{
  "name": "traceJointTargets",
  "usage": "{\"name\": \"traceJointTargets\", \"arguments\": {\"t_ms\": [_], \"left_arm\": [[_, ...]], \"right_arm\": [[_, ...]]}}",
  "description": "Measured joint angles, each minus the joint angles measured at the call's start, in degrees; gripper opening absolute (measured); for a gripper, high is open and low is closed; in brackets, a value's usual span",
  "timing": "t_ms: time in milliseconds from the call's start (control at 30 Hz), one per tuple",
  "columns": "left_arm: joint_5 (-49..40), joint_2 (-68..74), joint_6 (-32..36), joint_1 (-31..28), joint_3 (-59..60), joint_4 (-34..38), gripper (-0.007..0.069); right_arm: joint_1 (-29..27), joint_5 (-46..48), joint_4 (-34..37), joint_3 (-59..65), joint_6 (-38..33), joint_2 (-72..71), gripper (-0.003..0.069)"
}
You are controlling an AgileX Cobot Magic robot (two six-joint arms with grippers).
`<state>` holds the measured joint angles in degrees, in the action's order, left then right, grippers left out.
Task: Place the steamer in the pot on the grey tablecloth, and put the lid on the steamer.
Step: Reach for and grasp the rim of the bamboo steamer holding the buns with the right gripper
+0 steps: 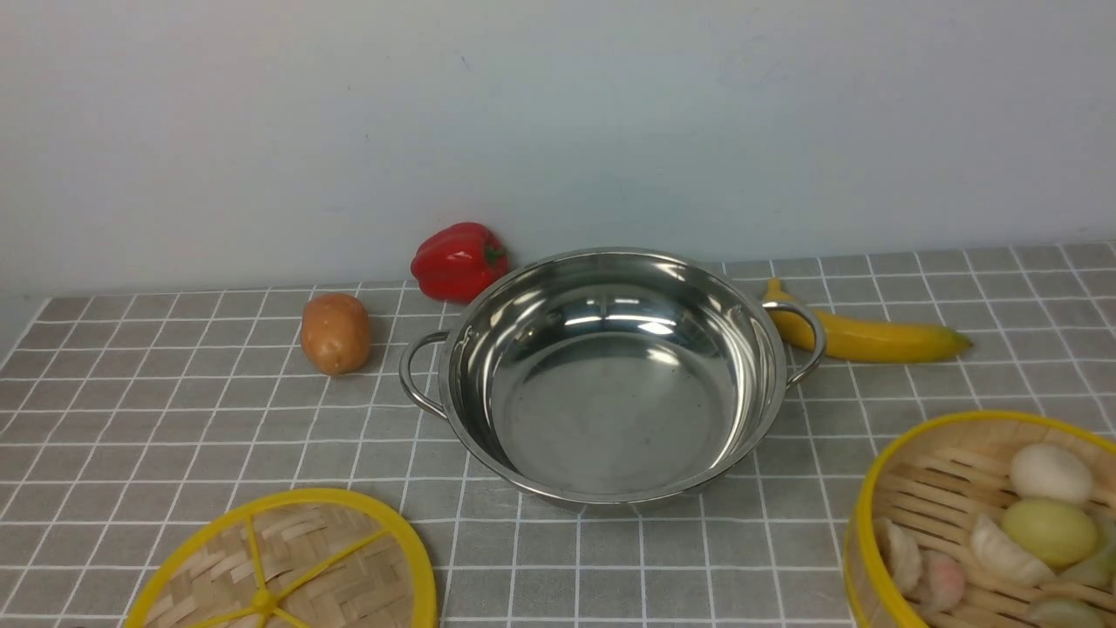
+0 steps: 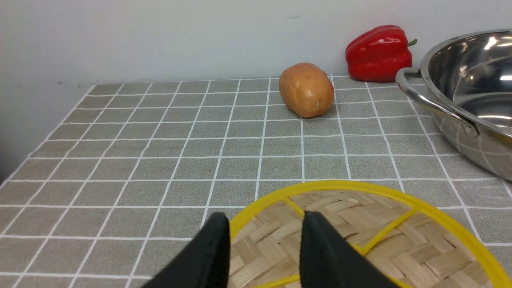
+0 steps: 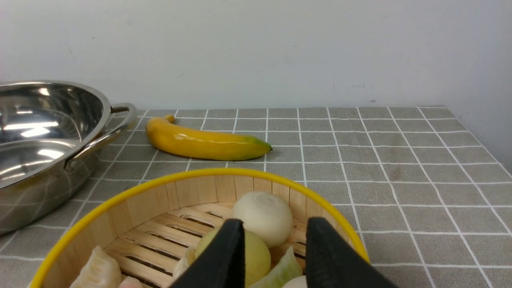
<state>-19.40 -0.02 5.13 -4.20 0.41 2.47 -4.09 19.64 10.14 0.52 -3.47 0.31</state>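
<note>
The empty steel pot (image 1: 610, 410) stands mid-table on the grey tablecloth (image 1: 174, 419). The woven lid (image 1: 323, 567) lies flat at the front left. The steamer (image 1: 863, 515), holding buns and dumplings (image 1: 1051, 530), sits at the front right, cut off by the frame. Neither gripper shows in the front view. In the left wrist view my left gripper (image 2: 266, 226) hovers over the lid (image 2: 400, 248), its jaws parted and empty. In the right wrist view my right gripper (image 3: 276, 230) hangs open over the steamer (image 3: 192, 192), short of its far rim, holding nothing.
A potato (image 1: 336, 333) and a red pepper (image 1: 459, 260) lie behind the pot on the left. A banana (image 1: 863, 338) lies behind its right handle. A pale wall closes the back. The cloth's left edge (image 2: 16, 172) and right edge (image 3: 496, 158) show.
</note>
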Motion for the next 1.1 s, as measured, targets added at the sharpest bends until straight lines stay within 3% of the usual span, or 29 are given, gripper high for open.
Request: {"name": "traceJointTargets", "arguments": {"t_ms": [800,1100], "left_arm": [[0.0,0.0,0.0,0.0,0.0,0.0,0.0243],[0.0,0.0,0.0,0.0,0.0,0.0,0.0243]], "right_arm": [[0.0,-3.7,-1.2,0.0,-1.3,-0.1,0.0240],[0.0,-2.8,7.5,-4.0,1.7,1.2,0.0240]]}}
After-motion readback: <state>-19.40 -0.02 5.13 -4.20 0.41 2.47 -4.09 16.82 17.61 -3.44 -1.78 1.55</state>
